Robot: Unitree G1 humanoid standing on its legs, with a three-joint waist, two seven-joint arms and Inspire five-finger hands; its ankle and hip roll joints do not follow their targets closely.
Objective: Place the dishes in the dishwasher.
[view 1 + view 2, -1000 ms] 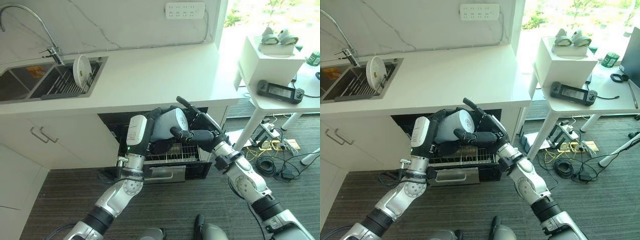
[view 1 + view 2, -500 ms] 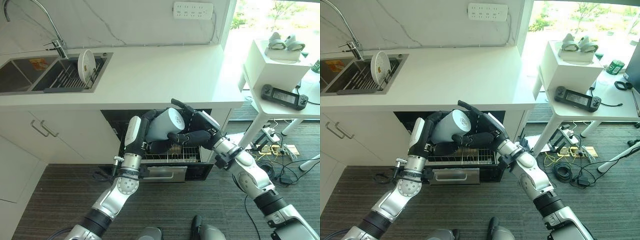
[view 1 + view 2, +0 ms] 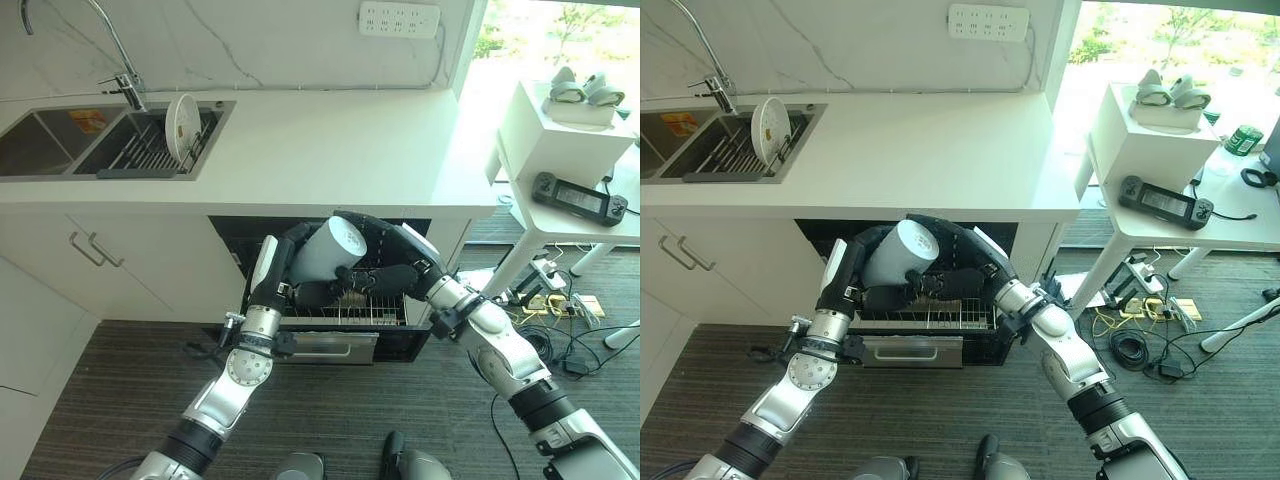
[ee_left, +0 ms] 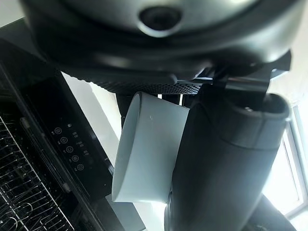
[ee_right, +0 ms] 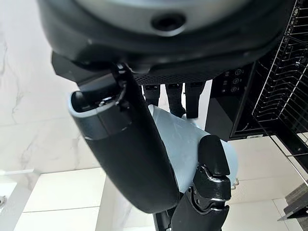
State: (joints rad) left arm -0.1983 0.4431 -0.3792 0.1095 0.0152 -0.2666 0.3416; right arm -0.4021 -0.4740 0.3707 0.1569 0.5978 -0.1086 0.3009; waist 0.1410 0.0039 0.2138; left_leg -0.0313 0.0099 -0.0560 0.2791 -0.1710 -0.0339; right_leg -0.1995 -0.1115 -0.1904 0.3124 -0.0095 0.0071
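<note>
A white cup (image 3: 326,248) hangs tilted above the pulled-out wire rack (image 3: 352,310) of the open dishwasher, just under the counter's edge. My left hand (image 3: 288,262) holds it from the left, with the thumb (image 4: 219,159) laid along its wall (image 4: 144,144). From the right, my right hand (image 3: 392,262) is curled over the cup's top and front, and its fingers (image 5: 211,168) wrap the pale cup (image 5: 180,144). A white plate (image 3: 181,114) stands upright in the sink's drying rack.
The sink (image 3: 60,150) and tap (image 3: 125,85) are at the far left of the white counter (image 3: 330,150). The dishwasher's front panel with its handle (image 3: 325,345) juts out over the floor. A white side table (image 3: 585,215) with a controller stands at the right, cables beneath it.
The whole picture has shifted, so the camera moved. My right hand's fingers, raised above the cup before, now curl down over it. The cup sits slightly further under the counter edge.
</note>
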